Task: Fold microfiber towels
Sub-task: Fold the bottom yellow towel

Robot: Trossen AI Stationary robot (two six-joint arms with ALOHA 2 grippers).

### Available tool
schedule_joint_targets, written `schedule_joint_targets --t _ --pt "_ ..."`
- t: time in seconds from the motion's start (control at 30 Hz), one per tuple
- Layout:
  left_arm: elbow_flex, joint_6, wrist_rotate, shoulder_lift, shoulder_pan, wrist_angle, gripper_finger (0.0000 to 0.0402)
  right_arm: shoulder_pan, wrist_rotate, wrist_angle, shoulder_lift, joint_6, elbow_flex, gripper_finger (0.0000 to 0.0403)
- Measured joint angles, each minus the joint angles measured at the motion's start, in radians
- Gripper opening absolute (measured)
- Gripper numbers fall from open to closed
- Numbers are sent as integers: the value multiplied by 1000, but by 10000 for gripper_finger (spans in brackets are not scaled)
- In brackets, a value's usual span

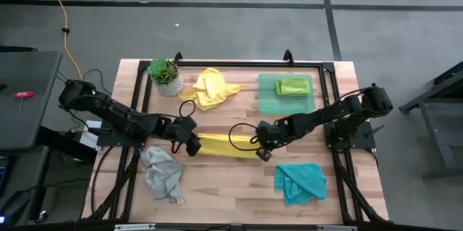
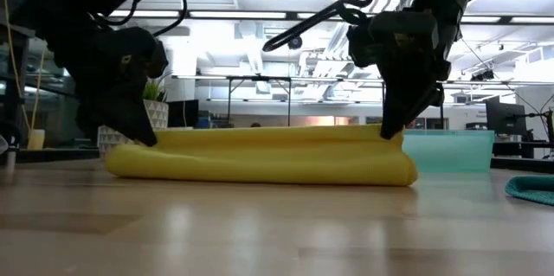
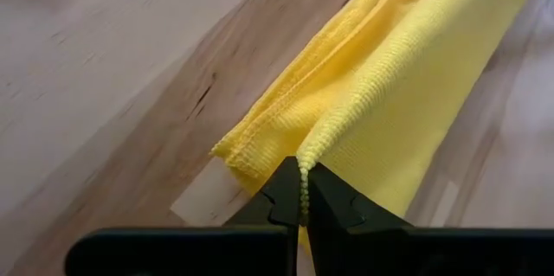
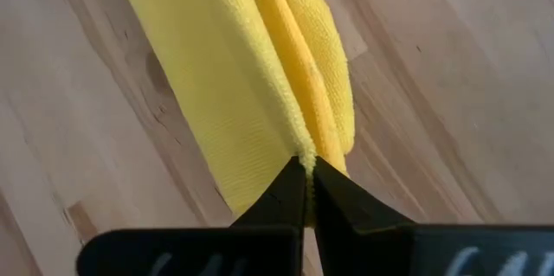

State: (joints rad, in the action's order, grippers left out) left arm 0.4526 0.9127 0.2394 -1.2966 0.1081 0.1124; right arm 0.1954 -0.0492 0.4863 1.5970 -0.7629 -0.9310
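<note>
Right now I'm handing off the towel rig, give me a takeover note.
Left gripper: shut on one end of the yellow microfiber towel, mid-table.
Right gripper: shut on its other end.
Done: one lime green folded towel lies in the translucent green tray.
Left: finish this fold; crumpled yellow towel, grey towel and teal towel lie unfolded on the wooden table.

Open-plan lab: ceiling strip lights [image 2: 260,14], desks [image 2: 251,80]

Bare wood along the table's [image 1: 239,187] front middle, open between grey towel [image 1: 163,173] and teal towel [image 1: 299,181], folded yellow towel [image 1: 226,146] bars the centre, potted plant [image 1: 165,76], crumpled yellow towel [image 1: 210,87], green tray [image 1: 286,102] crowd the back.
</note>
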Motion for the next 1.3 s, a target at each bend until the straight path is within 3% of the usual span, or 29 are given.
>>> schedule_joint_targets --t 0.27,0.67,0.8,1.1,1.3 --pt "0 -5 8 -35 0 -8 5 1 -11 -2 0 -23 0 0" --pt "-1 -24 33 -37 -11 1 53 1 5 4 0 -47 -1 5" --pt "-1 -46 33 -37 -35 9 79 1 5 11 0 -52 -1 48" --pt "-1 -162 -48 -4 -134 87 143 -29 -11 122 0 22 -32 199" --pt "24 -276 -82 135 -207 224 169 -40 -21 201 -52 94 -43 238"
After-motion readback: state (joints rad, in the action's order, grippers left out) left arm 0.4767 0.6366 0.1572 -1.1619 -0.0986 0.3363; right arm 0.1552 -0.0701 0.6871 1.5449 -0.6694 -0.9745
